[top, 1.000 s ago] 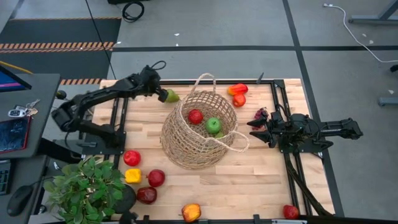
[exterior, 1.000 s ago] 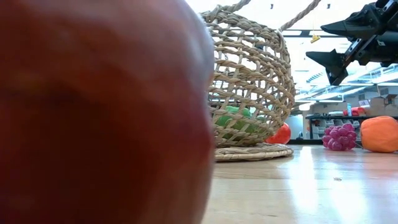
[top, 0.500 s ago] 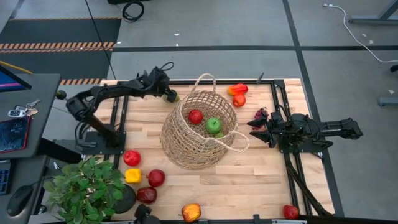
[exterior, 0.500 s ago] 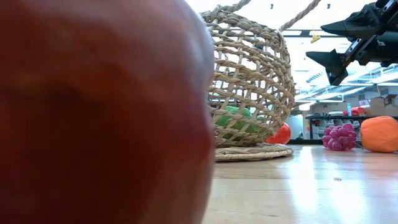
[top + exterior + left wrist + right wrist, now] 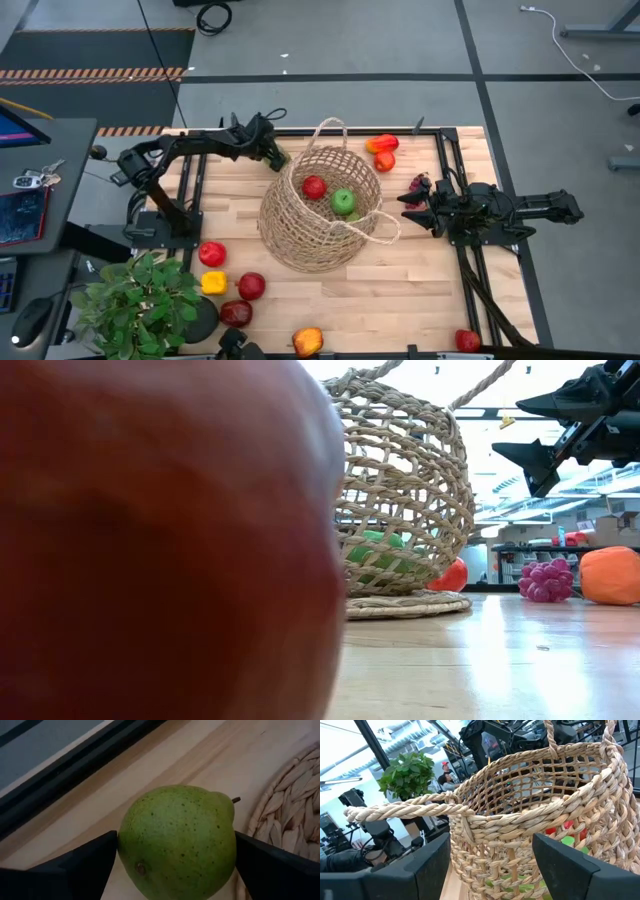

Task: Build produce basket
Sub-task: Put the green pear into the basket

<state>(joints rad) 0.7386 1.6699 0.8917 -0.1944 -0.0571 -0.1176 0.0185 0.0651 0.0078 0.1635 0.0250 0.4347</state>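
Observation:
A green speckled pear [image 5: 177, 840] lies on the wooden table, close by the far-left side of the tan wicker basket [image 5: 320, 210]. My left gripper [image 5: 275, 157] slants down over the pear, open, with one dark finger [image 5: 90, 862] on either side of it. The high view hides the pear under this gripper. The basket stands on its round base [image 5: 405, 603], with a red apple [image 5: 315, 187] and a green apple [image 5: 343, 202] inside. My right gripper [image 5: 403, 208] hangs open and level above the table, right of the basket, with nothing between its fingers. My left gripper has its two fingers close against the pear's opposite sides [image 5: 120, 845], coming slanting down from the table's left. I cannot tell whether they touch it. The pear lies on the table.
An orange-red pepper, a round red fruit and purple grapes [image 5: 420, 183] lie at the far right. Red and yellow produce [image 5: 213, 283] lies near left, beside a potted plant [image 5: 140, 305]. A red fruit [image 5: 150, 540] blocks most of the low view. Black rails [image 5: 190, 190] border the board.
My left gripper has come down and moved toward the basket, until its fingers flank the pear. The pear has stayed where it lay.

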